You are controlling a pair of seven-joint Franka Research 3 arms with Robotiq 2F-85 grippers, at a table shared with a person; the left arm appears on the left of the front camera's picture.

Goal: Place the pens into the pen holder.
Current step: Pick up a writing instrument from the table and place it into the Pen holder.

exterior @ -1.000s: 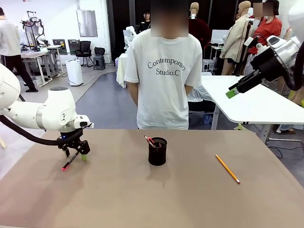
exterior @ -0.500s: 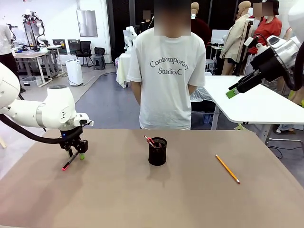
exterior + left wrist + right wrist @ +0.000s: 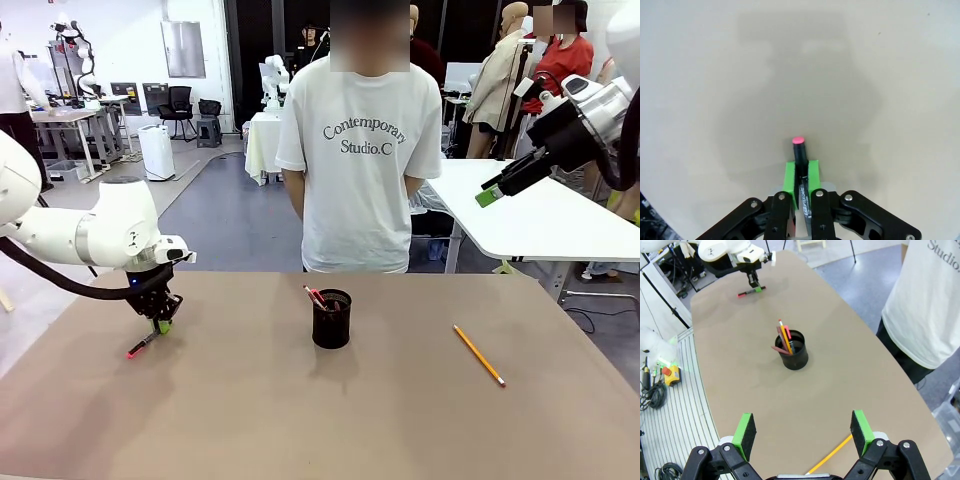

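The left claw (image 3: 160, 322) is clenched on the black pen (image 3: 143, 343), low over the worktop (image 3: 300, 420) near its left edge. In the left wrist view the claw (image 3: 801, 167) has its green pads (image 3: 790, 176) pressed against either side of the pen's barrel (image 3: 799, 155), and the pink end cap pokes out just beyond them. The front view adds the slant: the pen runs from the claw down toward the near-left, with its pink tip at or just above the surface; I cannot tell which.

The right claw (image 3: 490, 193) hangs released high beyond the worktop's far right corner. Its own camera shows the claw (image 3: 805, 432) spread wide with nothing between the fingers.

The pen holder (image 3: 332, 318) stands upright mid-worktop, toward the far edge. From the front, thin reddish sticks (image 3: 315, 297) lean out over its left rim. The right wrist view looks down into the holder (image 3: 793, 350) and separates them into a yellow-orange one, a red one and a dark red-brown one.

A yellow pencil (image 3: 478, 354) lies flat toward the right edge, well apart from the holder, and it also shows between the right claw's fingers (image 3: 832, 456).

A person (image 3: 360, 150) stands at the far edge.
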